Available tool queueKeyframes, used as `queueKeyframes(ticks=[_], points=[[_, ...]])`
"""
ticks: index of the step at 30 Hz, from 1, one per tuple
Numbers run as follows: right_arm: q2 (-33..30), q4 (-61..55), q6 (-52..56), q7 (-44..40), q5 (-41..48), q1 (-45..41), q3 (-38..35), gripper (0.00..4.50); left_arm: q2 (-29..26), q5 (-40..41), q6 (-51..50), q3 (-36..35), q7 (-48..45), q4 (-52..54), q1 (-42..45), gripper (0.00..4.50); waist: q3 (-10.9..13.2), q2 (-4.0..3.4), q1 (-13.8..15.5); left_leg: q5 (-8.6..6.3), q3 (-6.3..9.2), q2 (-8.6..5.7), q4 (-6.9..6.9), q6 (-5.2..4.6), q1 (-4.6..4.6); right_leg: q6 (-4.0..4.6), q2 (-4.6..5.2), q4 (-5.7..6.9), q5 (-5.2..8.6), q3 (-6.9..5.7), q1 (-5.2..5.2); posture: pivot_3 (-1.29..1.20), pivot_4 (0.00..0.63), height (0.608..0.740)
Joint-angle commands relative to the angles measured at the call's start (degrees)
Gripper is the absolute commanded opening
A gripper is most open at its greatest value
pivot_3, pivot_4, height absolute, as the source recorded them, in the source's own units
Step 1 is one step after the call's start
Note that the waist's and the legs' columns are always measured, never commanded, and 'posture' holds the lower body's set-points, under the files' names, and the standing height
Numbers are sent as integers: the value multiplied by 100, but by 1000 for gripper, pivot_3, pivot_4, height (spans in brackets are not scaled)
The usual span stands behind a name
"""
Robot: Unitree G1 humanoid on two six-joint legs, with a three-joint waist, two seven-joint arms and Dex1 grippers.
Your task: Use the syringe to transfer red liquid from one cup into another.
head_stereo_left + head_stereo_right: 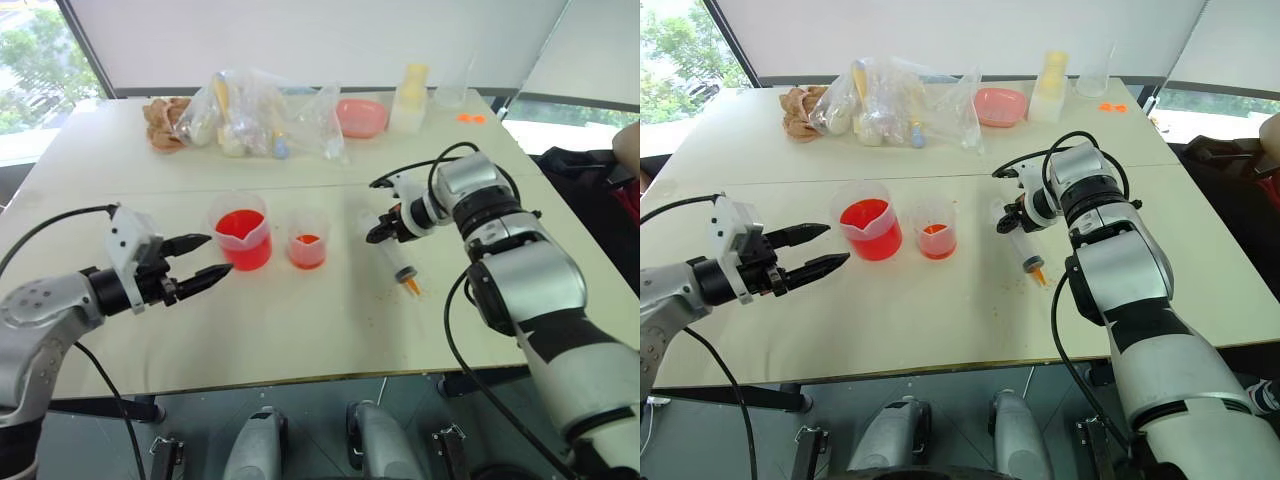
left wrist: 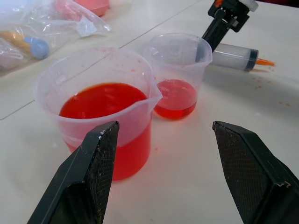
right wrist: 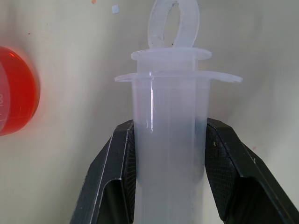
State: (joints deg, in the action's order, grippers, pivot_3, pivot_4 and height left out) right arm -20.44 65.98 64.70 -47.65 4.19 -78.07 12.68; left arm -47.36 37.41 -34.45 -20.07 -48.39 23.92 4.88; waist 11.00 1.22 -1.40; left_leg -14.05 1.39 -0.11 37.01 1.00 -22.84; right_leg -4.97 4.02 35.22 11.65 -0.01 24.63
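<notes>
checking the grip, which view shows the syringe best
The right wrist view: the syringe barrel sits clamped between the right gripper fingers. Eye views show it whole on the table, orange tip toward the robot. Left wrist view shows its tip end to the right of the smaller cup.

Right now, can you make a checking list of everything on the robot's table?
Surface: pale table, small orange specks near the syringe tip.
Job's things: syringe lying on the table; larger spouted beaker holding much red liquid; smaller cup beside it with a little red at the bottom.
Clutter: clear plastic bags of small items, pink bowl, pale bottle at the far edge.
Grippers: left gripper open, near the beaker, holding nothing; right gripper shut on the syringe barrel.
Cables: black cables along both arms.
Surroundings: windows, greenery outside.
</notes>
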Motion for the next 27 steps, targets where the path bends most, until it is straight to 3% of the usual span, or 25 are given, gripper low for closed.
queueKeyframes(ticks=[1, 4, 8, 13, 15, 18, 22, 27], points=[[-257, -732, -224, -433, 392, -423, -519, 1475, -214, 327, -113, -594, -116, -226, 123, 3350, 7, -6, -25, 0, 0, 0, 0, 0, -2, -3, 0, 0, -2, 0, 2, 0, 150, 740], [-512, -1555, -458, -384, 849, -1016, -1258, 1475, -538, 481, -227, -984, -460, -553, 35, 3350, 30, -36, -96, 4, -1, -1, 11, 4, -76, -23, 1, 25, -14, 3, 87, 0, 150, 740], [-387, -2970, -859, 259, 1204, -1053, -1938, 1475, -997, 380, -212, -1036, -820, -1042, 192, 3350, 26, -30, -114, 1, 3, 4, -12, 1, -65, -22, -6, 28, -11, -2, 88, 0, 150, 740], [556, -4302, -1613, 1129, 1703, -711, -2564, 1475, -1223, 174, -55, -868, -974, -1747, 654, 3350, 20, -21, -137, -3, 7, 29, -16, -5, -56, -17, -34, 20, -11, -2, 78, 0, 150, 740], [1257, -4763, -2050, 1372, 2228, -355, -2917, 1475, -1408, -26, 49, -700, -1183, -1866, 708, 3350, 20, -21, -120, -2, 6, 33, -13, -5, -57, -16, -35, 23, -12, -2, 79, 0, 150, 740], [2066, -5237, -2882, 1404, 2429, 204, -2754, 1475, -1531, -31, 27, -646, -1282, -2114, 1033, 3350, 21, -22, -105, -2, 6, 41, -12, -5, -60, -16, -38, 21, -13, -2, 79, 0, 150, 740], [2904, -5195, -3218, 1754, 2791, 529, -2728, 1475, -1486, -88, 95, -767, -1147, -2409, 1449, 3350, 21, -21, -107, -2, 8, 41, -10, -3, -63, -16, -34, 21, -14, -3, 80, 0, 150, 740], [3210, -5243, -4034, 1430, 2262, 1254, -1755, 1475, -1188, 338, -127, -1141, -631, -2195, 1879, 3350, 19, -17, -112, -2, 14, 43, -11, -3, -62, -15, -34, 21, -14, -6, 79, 0, 150, 740]])
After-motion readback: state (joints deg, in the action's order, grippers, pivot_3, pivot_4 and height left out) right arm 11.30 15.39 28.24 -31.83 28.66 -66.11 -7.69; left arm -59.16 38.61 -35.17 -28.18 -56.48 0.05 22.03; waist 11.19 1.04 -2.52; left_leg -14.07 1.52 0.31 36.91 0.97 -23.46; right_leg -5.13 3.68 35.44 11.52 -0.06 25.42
